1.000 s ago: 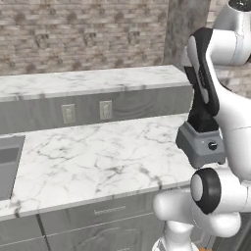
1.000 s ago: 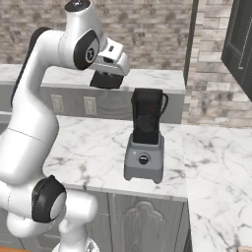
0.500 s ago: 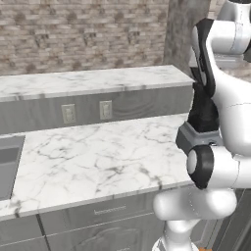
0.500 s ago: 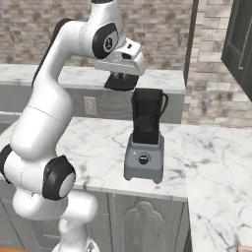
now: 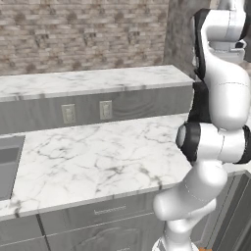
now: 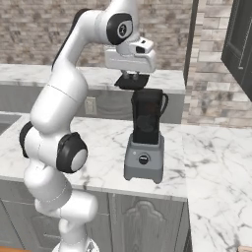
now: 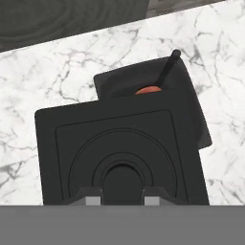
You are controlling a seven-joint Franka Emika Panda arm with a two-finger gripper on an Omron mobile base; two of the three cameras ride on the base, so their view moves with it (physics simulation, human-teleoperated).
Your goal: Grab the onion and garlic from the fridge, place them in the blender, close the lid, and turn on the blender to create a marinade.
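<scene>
A: Marble counter (image 6: 206, 162) under a brick wall, with the blender (image 6: 145, 138) near its front edge. Which step is this?

B: Closing up. The gripper (image 6: 132, 78) hangs just above the black jar, its 2 fingers pinched narrowly on the lid (image 7: 122, 153) by its centre knob.

A: Anything inside?

B: From the hand view, the onion (image 7: 148, 90) shows in the jar past the lid's edge; garlic I can't see.

A: Next?

B: I'd square the lid over the mouth, then lower it.

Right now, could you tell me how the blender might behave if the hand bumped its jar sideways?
The blender looks top-heavy: a tall jar on a compact base, so a high push might tip it. The smooth marble counter may let it slide instead. The lid, held by the hand, seems rigid.
</scene>
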